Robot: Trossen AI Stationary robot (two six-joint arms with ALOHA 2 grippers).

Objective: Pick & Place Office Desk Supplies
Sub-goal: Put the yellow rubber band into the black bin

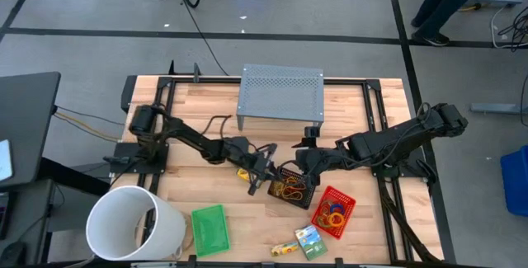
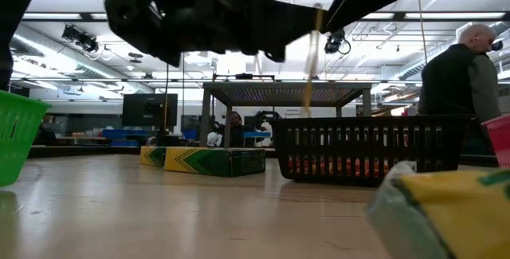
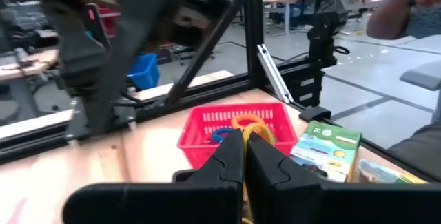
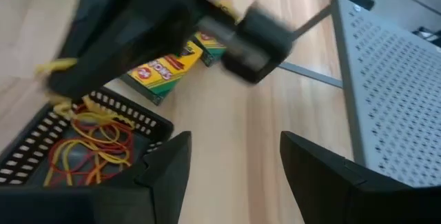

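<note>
Left end effector [image 1: 262, 174] pinched on rubber band [image 2: 309, 60] | band hangs vertically just above black tray [image 1: 290, 185] | right end effector [image 1: 307, 157] open beside tray

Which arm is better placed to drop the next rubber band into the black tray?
Left. Its claw is shut on a rubber band hanging above the black tray; the right claw is open and holds nothing.

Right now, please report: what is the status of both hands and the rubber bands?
Left hand shut on rubber band, above black tray. Right hand open, beside the tray. Crayon box near, not blocking.
</note>
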